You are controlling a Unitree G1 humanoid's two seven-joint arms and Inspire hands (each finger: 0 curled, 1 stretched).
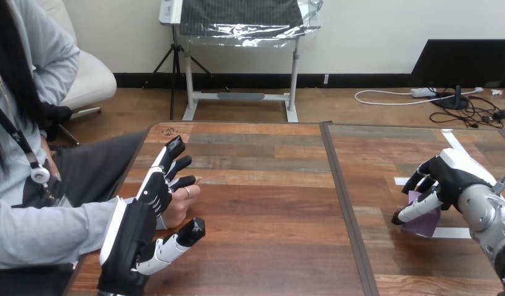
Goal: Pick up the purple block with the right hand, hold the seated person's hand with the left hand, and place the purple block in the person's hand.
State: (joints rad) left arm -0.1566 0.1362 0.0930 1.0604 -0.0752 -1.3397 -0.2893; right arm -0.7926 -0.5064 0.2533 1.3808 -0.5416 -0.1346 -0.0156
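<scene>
At right, R robot hand [452, 177] grips pale purple block [427, 223]; L robot hand [131, 239] open.

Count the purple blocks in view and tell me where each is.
1. The purple block sits at the right side of the table, with the right hand curled round it. Another could be hidden beneath that hand.

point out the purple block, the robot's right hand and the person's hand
purple block [427, 223]: head view, on its bare lower part.
right hand [452, 177]: head view, on the black back of the hand.
person's hand [180, 208]: head view, on the middle of its visible part.
</scene>
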